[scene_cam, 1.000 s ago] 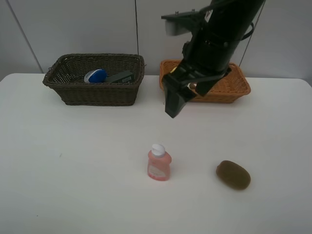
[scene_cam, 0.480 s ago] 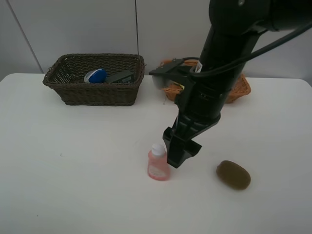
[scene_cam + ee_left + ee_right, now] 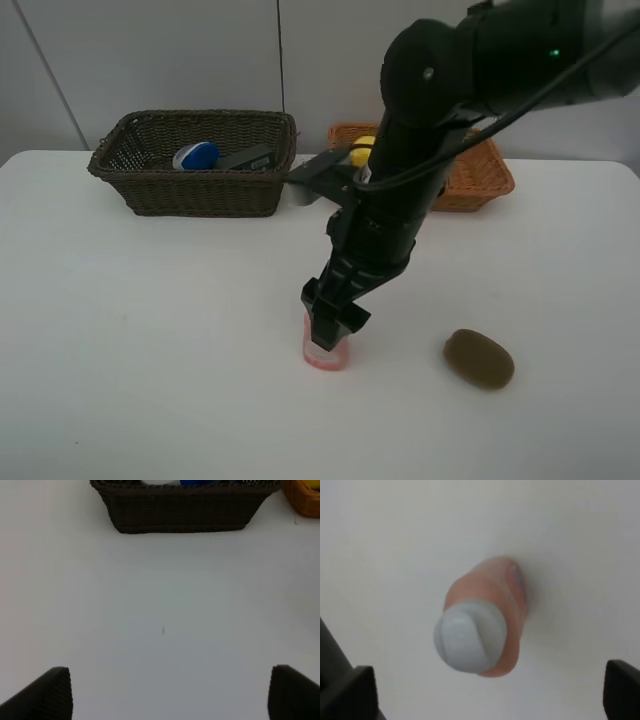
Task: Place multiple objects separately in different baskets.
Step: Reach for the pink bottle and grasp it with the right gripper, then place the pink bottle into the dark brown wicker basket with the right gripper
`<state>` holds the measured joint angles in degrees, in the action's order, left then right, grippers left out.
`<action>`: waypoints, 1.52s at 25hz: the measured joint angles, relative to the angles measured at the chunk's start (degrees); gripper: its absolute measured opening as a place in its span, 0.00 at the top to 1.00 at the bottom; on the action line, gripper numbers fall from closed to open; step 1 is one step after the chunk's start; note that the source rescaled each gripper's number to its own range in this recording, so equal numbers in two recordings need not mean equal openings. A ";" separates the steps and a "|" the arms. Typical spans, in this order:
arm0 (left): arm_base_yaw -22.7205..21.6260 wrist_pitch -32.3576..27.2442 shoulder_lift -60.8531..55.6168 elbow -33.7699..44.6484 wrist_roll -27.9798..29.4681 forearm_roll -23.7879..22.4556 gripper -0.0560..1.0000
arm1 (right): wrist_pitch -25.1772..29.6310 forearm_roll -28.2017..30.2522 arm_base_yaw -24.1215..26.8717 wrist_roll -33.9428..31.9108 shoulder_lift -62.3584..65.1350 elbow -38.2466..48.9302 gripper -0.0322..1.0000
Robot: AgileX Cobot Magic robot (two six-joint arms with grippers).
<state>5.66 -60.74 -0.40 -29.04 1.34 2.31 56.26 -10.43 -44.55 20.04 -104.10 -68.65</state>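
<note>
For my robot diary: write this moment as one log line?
right gripper: open above pink white-capped bottle | left gripper: open | brown oval kiwi: on white table

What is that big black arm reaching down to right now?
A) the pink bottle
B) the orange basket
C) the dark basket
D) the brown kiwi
A: the right gripper is directly over the pink bottle, jaws open on either side of it, while the kiwi lies apart on the table.

The pink bottle (image 3: 323,360) stands upright at lower centre, the brown kiwi (image 3: 479,359) lies lower right. The dark basket (image 3: 190,190) is upper left, the orange basket (image 3: 482,182) upper right.
</note>
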 joint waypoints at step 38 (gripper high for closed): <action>0.00 0.00 0.00 0.00 -0.04 0.00 0.00 | -3.05 1.06 0.00 -0.21 -2.77 -6.84 0.96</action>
<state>5.66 -60.74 -0.40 -29.04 1.29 2.31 53.21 -9.37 -44.55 19.83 -106.87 -75.49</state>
